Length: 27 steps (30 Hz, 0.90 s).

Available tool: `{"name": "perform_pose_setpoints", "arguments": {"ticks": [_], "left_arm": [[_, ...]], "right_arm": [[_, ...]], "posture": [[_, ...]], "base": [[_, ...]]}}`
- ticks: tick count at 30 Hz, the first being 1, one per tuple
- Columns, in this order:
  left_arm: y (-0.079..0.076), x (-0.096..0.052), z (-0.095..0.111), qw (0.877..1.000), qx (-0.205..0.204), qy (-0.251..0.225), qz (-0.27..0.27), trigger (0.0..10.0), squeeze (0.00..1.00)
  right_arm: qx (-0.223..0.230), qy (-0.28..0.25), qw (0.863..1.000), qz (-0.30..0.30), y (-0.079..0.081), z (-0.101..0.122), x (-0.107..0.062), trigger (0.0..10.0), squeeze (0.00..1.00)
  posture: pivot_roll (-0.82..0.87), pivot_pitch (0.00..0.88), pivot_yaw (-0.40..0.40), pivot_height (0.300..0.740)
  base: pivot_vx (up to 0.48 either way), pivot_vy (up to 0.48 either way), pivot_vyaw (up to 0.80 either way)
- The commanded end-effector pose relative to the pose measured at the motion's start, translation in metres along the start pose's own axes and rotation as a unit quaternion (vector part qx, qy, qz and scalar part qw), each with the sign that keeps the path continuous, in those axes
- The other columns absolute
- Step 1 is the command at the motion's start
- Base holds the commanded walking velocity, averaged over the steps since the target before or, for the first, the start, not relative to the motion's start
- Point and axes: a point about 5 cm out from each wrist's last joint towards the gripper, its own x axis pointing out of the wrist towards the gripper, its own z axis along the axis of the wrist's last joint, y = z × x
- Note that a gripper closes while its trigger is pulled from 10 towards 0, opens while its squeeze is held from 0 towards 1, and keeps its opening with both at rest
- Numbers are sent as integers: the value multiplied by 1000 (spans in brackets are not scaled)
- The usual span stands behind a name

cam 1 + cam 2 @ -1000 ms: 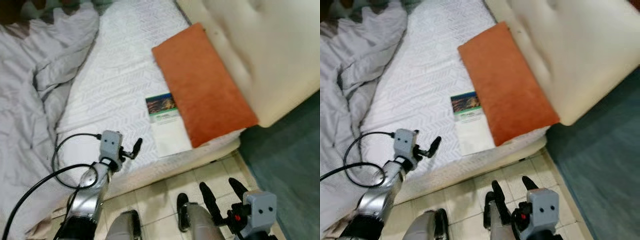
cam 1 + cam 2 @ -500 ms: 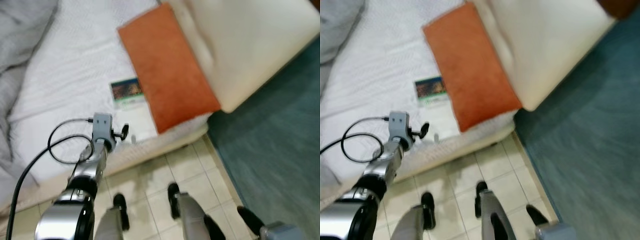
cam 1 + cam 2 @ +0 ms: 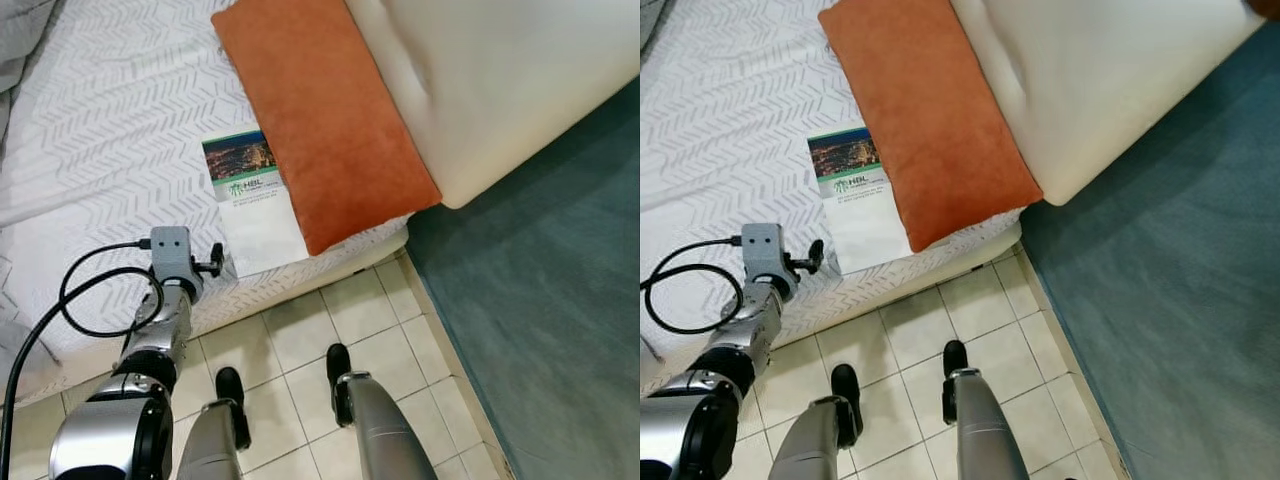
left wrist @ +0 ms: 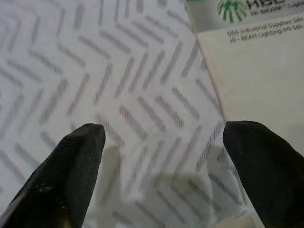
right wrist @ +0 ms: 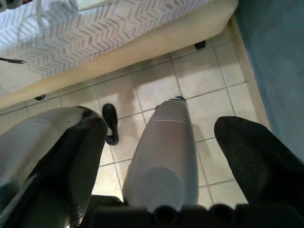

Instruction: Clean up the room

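While one booklet [image 3: 250, 200] touches one orange pillow [image 3: 320, 120], the left end effector [image 4: 161, 156] hovers spread apart.

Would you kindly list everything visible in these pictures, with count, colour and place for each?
Mattress: one, white with a grey chevron pattern, ahead of the robot.
Pillow: one, orange, on the mattress by the headboard.
Booklet: one, white with a city photo on top, beside the pillow, its edge tucked under it.
Headboard: one, cream, padded, past the pillow.
Wall: one, teal, on the robot's right.
Floor tiles: beige, below the mattress edge.
Cable: one, black, looping from the left wrist.
Left gripper: black jaws open, over the mattress edge by the booklet.
Right gripper: black jaws open, hanging above the floor tiles.
Legs: two, grey, black feet.
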Motion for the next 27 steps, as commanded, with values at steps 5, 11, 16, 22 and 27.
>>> {"name": "perform_pose_setpoints", "arguments": {"ticks": [5, 11, 16, 22, 27], "left_arm": [[-9, -10, -34, 991, -123, 59, -3, 10000, 0], [-41, -4, -23, 977, -197, 42, -65, 10000, 0], [-47, -4, -24, 970, -229, 43, -72, 10000, 0], [-48, -10, -40, 963, -251, 74, -63, 10000, 0], [-45, -10, -39, 965, -244, 71, -56, 10000, 0]], "right_arm": [[0, 26, 999, 28, 8, -2, -12, 10000, 0], [2, 22, 999, 30, 10, -1, -13, 10000, 0], [6, 16, 999, 34, 13, -1, -10, 10000, 0], [10, 13, 999, 35, 16, -1, -9, 10000, 0], [10, 17, 999, 33, 17, -1, -10, 10000, 0]], "posture": [[-508, 665, -142, 740], [-500, 671, -139, 740], [-482, 681, -119, 740], [-484, 687, -112, 740], [-486, 691, -114, 740]], "base": [[0, 0, 0], [0, 0, 0], [0, 0, 0], [0, 0, 0], [0, 0, 0]]}}
